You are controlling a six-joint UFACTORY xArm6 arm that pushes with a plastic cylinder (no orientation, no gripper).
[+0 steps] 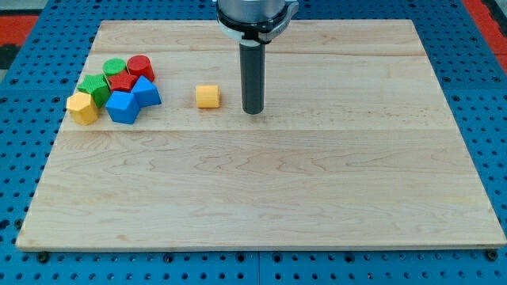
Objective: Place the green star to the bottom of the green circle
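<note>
Standing pincerless, the rod's tip (253, 112) rested beside a yellow wooden block (207, 96), far from the green wooden star (94, 88) needing pushing.

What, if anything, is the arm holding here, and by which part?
Nothing is held: there are no jaws, only a rod. My tip stands apart, to the view's right of the lone yellow block, touching no block.
</note>
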